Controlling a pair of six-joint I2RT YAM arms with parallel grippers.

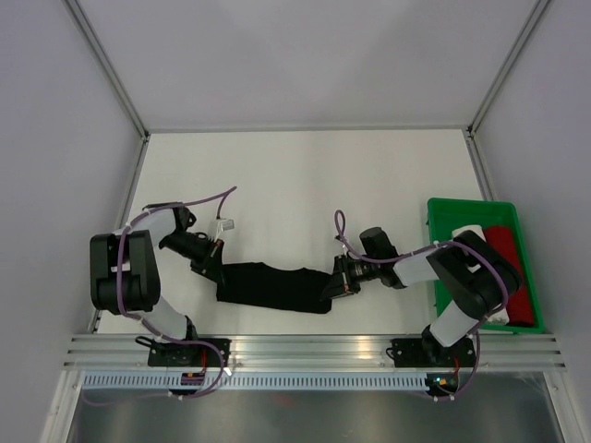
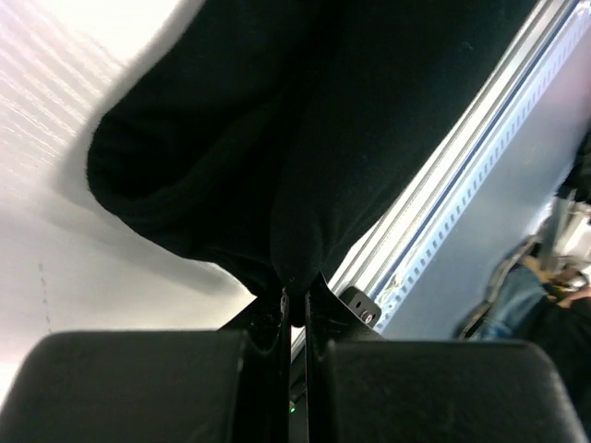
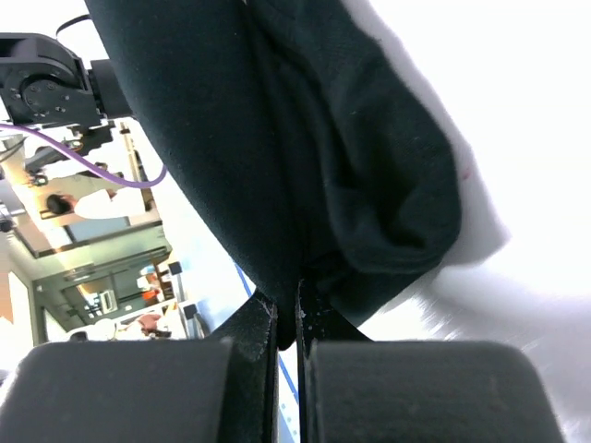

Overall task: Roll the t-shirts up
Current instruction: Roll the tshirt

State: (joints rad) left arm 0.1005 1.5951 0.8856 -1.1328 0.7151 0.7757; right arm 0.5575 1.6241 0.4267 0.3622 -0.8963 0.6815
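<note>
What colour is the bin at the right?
Green bin, clearest in the top external view.

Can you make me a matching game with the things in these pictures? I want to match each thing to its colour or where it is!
Things:
1. black t-shirt
2. red roll
3. bin
4. left gripper

Descriptions:
A. green, at the table's right side
B. pinching the shirt's left end
C. lying inside the bin
D. stretched between the two grippers

Pairs: 1-D, 2-C, 3-A, 4-B
</note>
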